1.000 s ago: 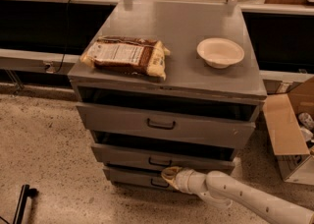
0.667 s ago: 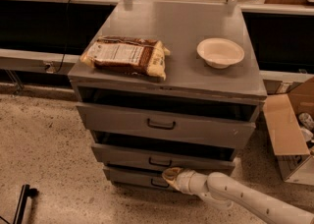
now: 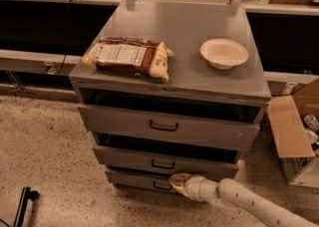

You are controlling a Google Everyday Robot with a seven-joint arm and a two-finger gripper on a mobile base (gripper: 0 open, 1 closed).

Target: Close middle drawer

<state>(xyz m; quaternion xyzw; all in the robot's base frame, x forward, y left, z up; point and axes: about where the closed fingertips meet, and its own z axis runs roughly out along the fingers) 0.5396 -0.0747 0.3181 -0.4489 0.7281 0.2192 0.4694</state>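
The middle drawer (image 3: 164, 161) is the low grey front with a small dark wire handle (image 3: 163, 164). It sits in a grey metal cabinet, between a taller top drawer (image 3: 164, 127) and a narrow bottom drawer (image 3: 139, 180). It stands partly pulled out, with a dark gap above its front. My gripper (image 3: 177, 179) is on a white arm (image 3: 239, 203) that comes in from the lower right. It sits just below the middle drawer's front, right of the bottom drawer's handle, touching or nearly touching the fronts.
A snack bag (image 3: 127, 56) and a white bowl (image 3: 224, 53) lie on the cabinet top (image 3: 184, 27). An open cardboard box (image 3: 294, 136) stands on the floor at the right. A dark object (image 3: 22, 203) is at the lower left. Black benches run behind.
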